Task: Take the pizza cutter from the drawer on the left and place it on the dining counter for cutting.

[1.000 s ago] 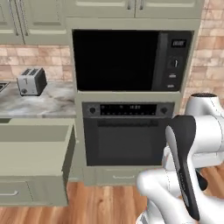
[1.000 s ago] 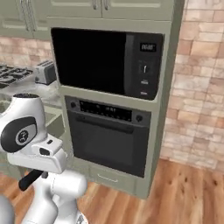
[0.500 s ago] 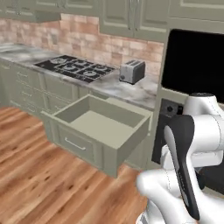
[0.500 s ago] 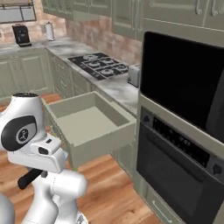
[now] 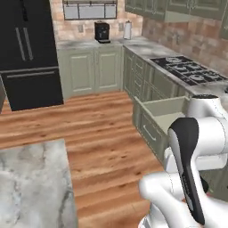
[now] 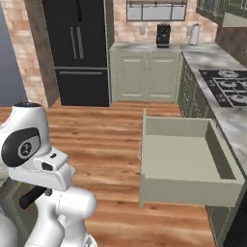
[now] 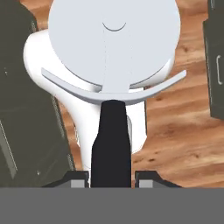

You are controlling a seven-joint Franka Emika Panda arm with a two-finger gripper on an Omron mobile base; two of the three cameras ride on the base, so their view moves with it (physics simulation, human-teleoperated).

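Pizza cutter sits in the end effector, seen in the hand view: black stick handle clamped between the two dark fingertips, pale silver wheel and its curved guard pointing away from the camera, out over wooden floor. End effector is closed on the handle near its lower end; jaws look snug against both sides, handle roughly centred between them. The drawer stands pulled open and bare inside in the right base view; also visible in the left base view beside the hob run. A corner of grey-white veined marble shows at lower left of the left base view, presumably the dining bench, well apart from the drawer across the wood floor. Handling judgement: light, rigid utensil; slim smooth handle could twist or slide in a two-finger pinch, and the wheel end makes it top-heavy relative to the grip point. A hold nearer the guard would swing less, but the present hold looks adequate for carrying. Wheel edge is thin; set it down flat on the marble rather than dropping it. Step in hand, as judged: transport toward the bench, placement not yet done.
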